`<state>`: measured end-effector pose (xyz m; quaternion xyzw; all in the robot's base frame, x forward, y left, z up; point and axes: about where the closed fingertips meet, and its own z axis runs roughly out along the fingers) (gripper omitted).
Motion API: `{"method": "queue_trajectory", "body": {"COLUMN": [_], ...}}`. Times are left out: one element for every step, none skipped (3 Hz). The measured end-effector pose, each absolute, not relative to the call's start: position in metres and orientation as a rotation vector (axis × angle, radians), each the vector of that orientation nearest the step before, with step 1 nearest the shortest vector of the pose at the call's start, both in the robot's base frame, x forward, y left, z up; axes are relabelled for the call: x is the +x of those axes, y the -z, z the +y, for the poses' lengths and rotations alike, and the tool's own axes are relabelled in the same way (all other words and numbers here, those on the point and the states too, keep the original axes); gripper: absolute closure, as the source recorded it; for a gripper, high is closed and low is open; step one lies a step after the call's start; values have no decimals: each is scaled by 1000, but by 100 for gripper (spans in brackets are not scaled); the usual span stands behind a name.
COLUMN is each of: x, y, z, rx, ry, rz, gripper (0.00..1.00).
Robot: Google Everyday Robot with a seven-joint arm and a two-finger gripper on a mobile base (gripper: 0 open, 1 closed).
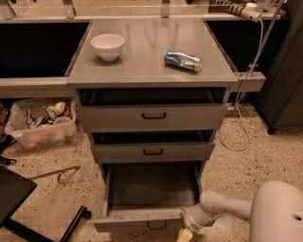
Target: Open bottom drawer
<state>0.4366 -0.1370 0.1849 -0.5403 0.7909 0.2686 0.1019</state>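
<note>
Looking at bottom drawer (137,219): low at 6 o'clock, far out. Gripper (185,233) by its front, 5 o'clock. We cannot tell its grip. Drawer seems to slide easy. Best hold: small black handle (156,226).

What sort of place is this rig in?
Probably a lab or workshop: grey drawer cabinet, power strip with trailing cable, plastic bin of odds and ends on speckled floor. The gripper is at a front corner of the open bottom drawer.
</note>
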Motion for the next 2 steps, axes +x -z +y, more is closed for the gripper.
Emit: {"method": "queue_trajectory", "body": {"x": [436, 437], "y": [-185, -185], "z": [-137, -136], "rx": [-1596, -1600], "ry": [-794, -804], "rz": [2335, 2337], "gripper": [0, 0]}}
